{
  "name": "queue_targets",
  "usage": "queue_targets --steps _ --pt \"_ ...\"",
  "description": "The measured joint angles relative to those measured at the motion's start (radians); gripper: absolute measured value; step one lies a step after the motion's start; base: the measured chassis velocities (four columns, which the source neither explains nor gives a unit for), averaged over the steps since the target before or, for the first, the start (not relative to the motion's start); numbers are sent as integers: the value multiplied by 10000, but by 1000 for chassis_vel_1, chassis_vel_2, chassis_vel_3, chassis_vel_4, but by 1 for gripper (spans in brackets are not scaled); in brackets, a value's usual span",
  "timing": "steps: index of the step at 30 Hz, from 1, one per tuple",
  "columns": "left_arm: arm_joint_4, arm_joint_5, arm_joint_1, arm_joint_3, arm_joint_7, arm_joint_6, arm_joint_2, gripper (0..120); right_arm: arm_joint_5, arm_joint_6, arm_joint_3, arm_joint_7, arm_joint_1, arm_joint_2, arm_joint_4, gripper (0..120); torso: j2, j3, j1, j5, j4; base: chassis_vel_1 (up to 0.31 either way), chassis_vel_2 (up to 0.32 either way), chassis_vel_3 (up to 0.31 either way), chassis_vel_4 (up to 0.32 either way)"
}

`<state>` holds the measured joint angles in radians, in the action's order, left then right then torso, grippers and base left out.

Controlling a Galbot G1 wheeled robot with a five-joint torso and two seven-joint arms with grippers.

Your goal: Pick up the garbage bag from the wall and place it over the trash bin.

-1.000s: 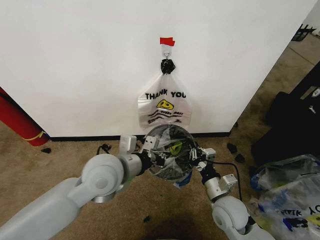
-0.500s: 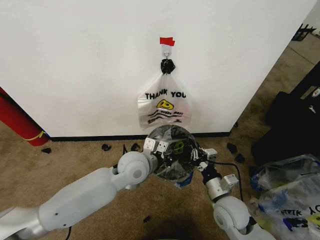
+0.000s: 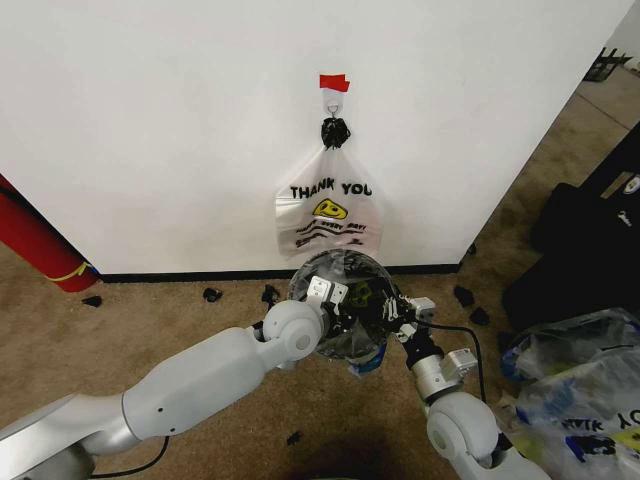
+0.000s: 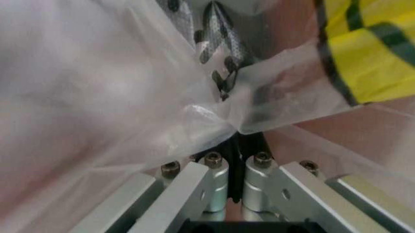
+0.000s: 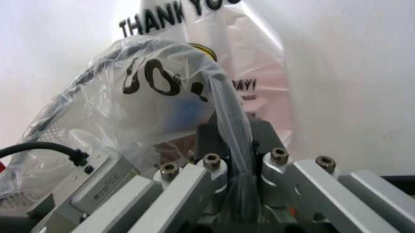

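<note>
Plastic bunched tight at both pincers. Our left pincer (image 3: pixel 322 292) reaches down inside the mouth of the small round black wire-mesh trash bin (image 3: pixel 341 345), and in the left wrist view its jaws are clenched on a fold of the thin, crinkly, translucent garbage bag (image 4: pixel 110 97), the film pulled into a pinch right at the closed tips. Our right pincer (image 3: pixel 396 310) is at the bin's right rim; in the right wrist view it too is clamped on a twisted rope of the same film, which runs down between its fingers (image 5: pixel 217 167).

Between the two pincers we see the garbage bag stretched over the mouth of the trash bin, its clear skin pushed down into the bin, with a yellow-and-black printed patch showing through and a bit of blue hanging at the lower right edge.

The bin stands on the brown carpet (image 3: pixel 150 310), just in front of the plain white wall (image 3: pixel 150 130). Above it, a whitish "THANK YOU" bag with a yellow smiley (image 3: pixel 328 215) hangs from a small hook (image 3: pixel 334 104) under a red tape strip (image 3: pixel 334 82). A red cylinder (image 3: pixel 35 245) leans at far left, well apart.
</note>
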<state>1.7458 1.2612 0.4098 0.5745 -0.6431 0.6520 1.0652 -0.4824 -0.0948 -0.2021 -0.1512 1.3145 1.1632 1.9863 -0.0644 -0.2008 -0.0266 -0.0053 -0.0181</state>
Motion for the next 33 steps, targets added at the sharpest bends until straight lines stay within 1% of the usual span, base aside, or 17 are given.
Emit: queue_targets --steps 3,4,5,6,8,10,11,14,18,23,31,33 --pt "397 -13 35 -126 113 -125 -255 0 -120 91 -23 -106 -58 21 -53 1 0 0 0 -1 -1 0 0 0 0" --pt "397 -13 35 -126 113 -125 -255 0 -120 91 -23 -106 -58 21 -53 1 0 0 0 -1 -1 0 0 0 0" --pt "686 2 52 -207 145 -144 -470 0 -163 150 -80 -139 -149 72 -134 1 0 1 0 0 -1 0 0 0 0" --pt "1589 321 193 -540 20 -80 -856 0 -278 256 -197 -273 -441 210 -396 1 0 1 1 -3 2 0 0 0 0" --pt "2025 474 287 -788 -8 -209 -1001 0 -310 275 -217 -318 -505 220 -552 1 0 1 1 1 3 0 0 0 0" --pt "2269 537 303 -989 -5 -381 -1055 0 -292 274 -252 -314 -520 235 -651 1 0 2 1 -4 -1 0 0 0 0" --pt "2269 537 303 -989 -5 -381 -1055 0 -292 274 -252 -314 -520 235 -651 1 0 2 1 -4 -1 0 0 0 0" --pt "2260 546 169 -1238 -94 -734 -1092 0 -248 277 -303 -317 -538 323 -740 1 0 1 1 1 0 0 0 0 0" --pt "1996 503 -7 -1461 -511 -1374 -797 0 -248 309 -367 -389 -475 331 -739 1 0 1 1 0 0 0 0 0 0" --pt "1900 501 -192 -1381 -680 -1631 -499 0 -260 369 -400 -467 -395 284 -658 1 0 1 1 1 0 0 0 0 0" --pt "1971 706 -295 -1382 -682 -1702 -270 0 -289 426 -405 -534 -337 250 -593 1 0 1 1 1 0 0 0 0 0" --pt "1853 706 -324 -1309 -704 -1704 -75 0 -300 436 -406 -541 -342 241 -586 1 0 1 1 0 -1 0 0 0 0"
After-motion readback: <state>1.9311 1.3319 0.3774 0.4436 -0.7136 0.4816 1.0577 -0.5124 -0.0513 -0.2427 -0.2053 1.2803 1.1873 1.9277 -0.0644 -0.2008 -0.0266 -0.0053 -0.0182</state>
